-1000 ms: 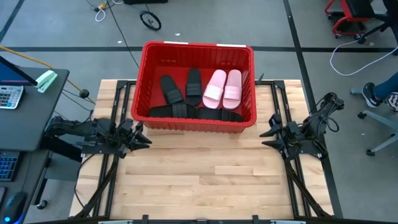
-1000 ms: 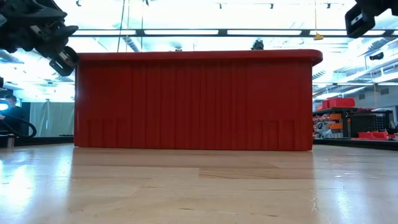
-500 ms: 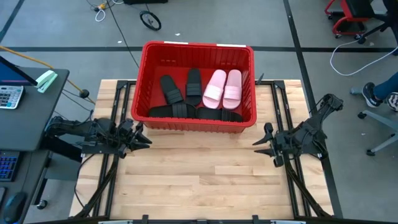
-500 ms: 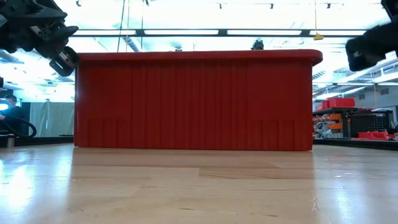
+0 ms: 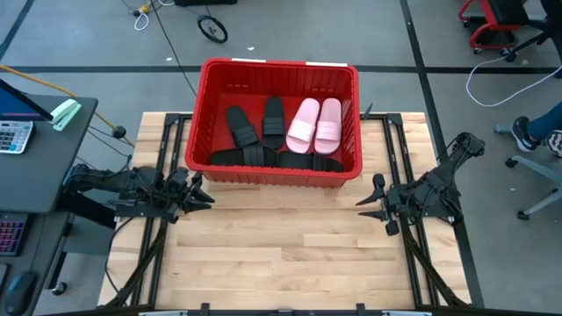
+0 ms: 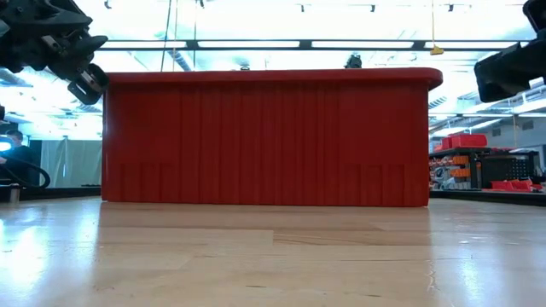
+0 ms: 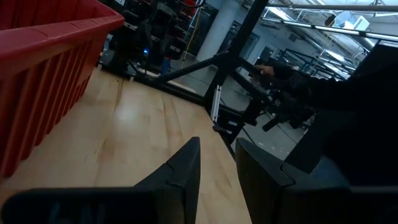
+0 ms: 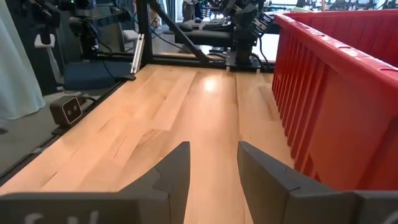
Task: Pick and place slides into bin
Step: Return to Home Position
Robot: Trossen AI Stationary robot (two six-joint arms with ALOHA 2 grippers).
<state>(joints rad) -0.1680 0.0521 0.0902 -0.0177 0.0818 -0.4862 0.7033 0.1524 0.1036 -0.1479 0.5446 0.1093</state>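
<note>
Your left gripper by near-left corner of red bin, right gripper near-right. Both fingers narrowly apart, empty. Black slides, pink slides inside bin.

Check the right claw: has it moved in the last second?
Yes. The right claw slid away from the bin, toward the table's near edge.
</note>
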